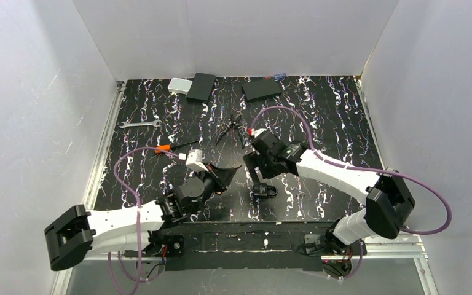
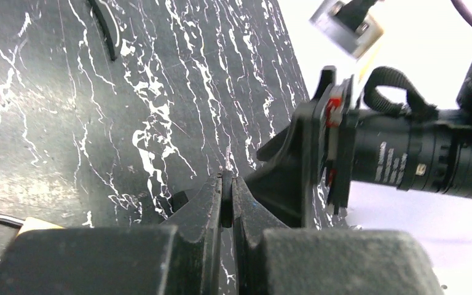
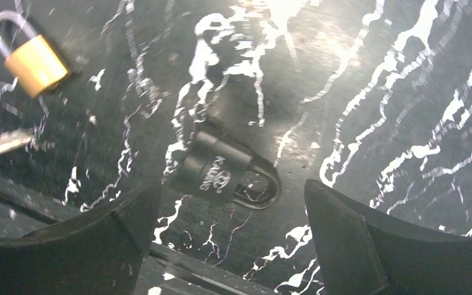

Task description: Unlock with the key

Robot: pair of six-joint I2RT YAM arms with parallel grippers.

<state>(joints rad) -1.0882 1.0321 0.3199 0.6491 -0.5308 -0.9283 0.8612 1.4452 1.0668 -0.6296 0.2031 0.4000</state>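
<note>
A black padlock point(image 3: 224, 174) lies flat on the marbled table, shackle to the right; in the top view point(image 1: 263, 191) it is near the front edge. My right gripper point(image 3: 230, 187) is open just above it, a finger on each side point(image 1: 257, 178). My left gripper point(image 2: 227, 179) is shut on a thin dark piece, apparently the key's head point(image 2: 226, 200). A silver key blade point(image 3: 0, 144) shows at the left of the right wrist view. The left gripper point(image 1: 228, 173) is left of the right one. A small brass padlock point(image 3: 34, 61) lies nearby point(image 2: 18, 225).
A wrench point(image 1: 140, 124), an orange-handled screwdriver point(image 1: 171, 147) and pliers point(image 1: 230, 130) lie further back. Two black boxes point(image 1: 201, 86) point(image 1: 262, 90) and a grey box point(image 1: 179, 85) stand at the back wall. White walls enclose the table on three sides.
</note>
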